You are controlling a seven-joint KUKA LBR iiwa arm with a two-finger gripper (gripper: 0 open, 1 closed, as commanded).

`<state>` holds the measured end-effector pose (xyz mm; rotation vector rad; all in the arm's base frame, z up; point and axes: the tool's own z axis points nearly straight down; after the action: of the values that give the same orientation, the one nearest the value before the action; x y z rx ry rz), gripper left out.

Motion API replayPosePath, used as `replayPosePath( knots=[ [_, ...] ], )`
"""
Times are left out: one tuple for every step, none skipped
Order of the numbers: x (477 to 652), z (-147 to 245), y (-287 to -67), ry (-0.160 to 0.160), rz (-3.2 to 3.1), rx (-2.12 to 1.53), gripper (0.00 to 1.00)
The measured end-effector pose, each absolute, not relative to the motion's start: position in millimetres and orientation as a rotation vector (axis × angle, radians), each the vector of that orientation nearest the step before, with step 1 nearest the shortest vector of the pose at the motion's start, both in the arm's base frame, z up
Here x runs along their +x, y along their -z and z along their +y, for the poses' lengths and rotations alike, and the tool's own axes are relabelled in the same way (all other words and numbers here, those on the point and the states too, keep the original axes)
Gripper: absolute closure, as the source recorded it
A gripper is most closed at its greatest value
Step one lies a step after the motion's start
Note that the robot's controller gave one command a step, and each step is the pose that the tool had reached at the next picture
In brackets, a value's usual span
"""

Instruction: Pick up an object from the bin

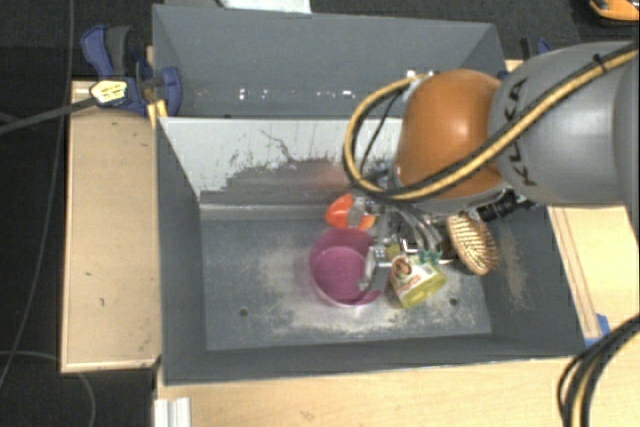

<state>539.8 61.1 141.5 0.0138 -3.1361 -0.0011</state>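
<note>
Clutter sat close around your gripper (384, 261), low over the middle of the bin (250, 315). You could not tell whether it was released or clenched, and nothing showed in its grasp. The relation that mattered was this: a pink cup (338, 275) lay just to the view's left of the tool, its right rim touching or nearly touching it. A small yellow-green labelled container (416, 281) crowded the other side. An orange thing (341, 211) lay just behind the cup and a golden bristly brush (472, 245) sat nearer the right wall. Whether the cup stood upright or leaned was unclear. The scuffed metal floor was bare to the left and front, so you probably had more room there.
</note>
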Motion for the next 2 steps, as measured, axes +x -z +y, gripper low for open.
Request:
replayPosePath(
  knots=[
    [541.4,60.8,-146.0,0.002,-3.144,0.009,0.00],
    [532.9,106.5,-73.5,0.008,-3.153,0.018,0.00]
  ],
)
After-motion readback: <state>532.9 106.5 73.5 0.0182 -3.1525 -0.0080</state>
